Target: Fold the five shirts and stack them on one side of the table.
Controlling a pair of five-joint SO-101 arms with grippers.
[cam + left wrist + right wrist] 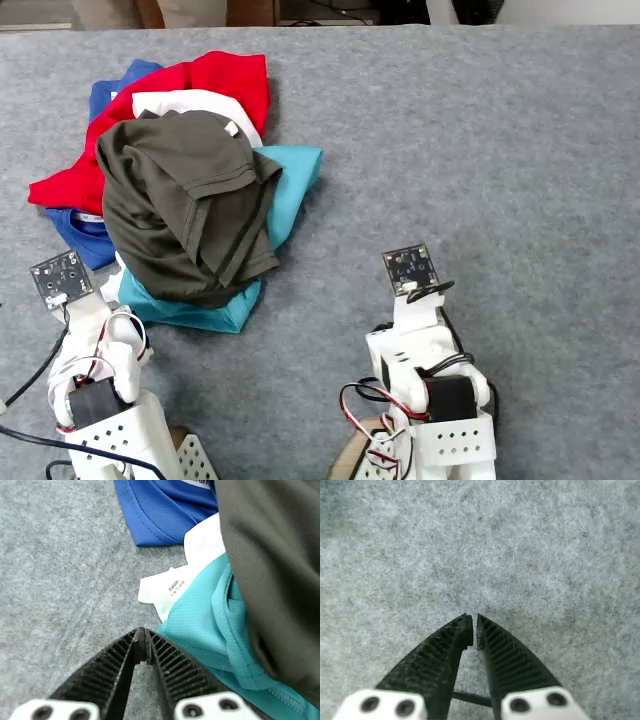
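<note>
A crumpled olive shirt (185, 200) tops 1 loose, unfolded heap on the left side of the worktop (480, 150). Under it lie 4 more, edges fanning out: a teal shirt (295, 180), white shirt (190, 103), red shirt (220, 78) and blue shirt (88, 245).

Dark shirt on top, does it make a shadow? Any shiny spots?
High view: the dark shirt casts a thin soft shadow on the teal shirt; no glare. Left wrist view: a deeper shadow under its fold. Right wrist view: the table is evenly lit.

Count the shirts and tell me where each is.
5, in one heap: olive shirt on top, teal shirt under it, white shirt and red shirt at the far side, blue shirt under the red one. Others could be hidden.
</note>
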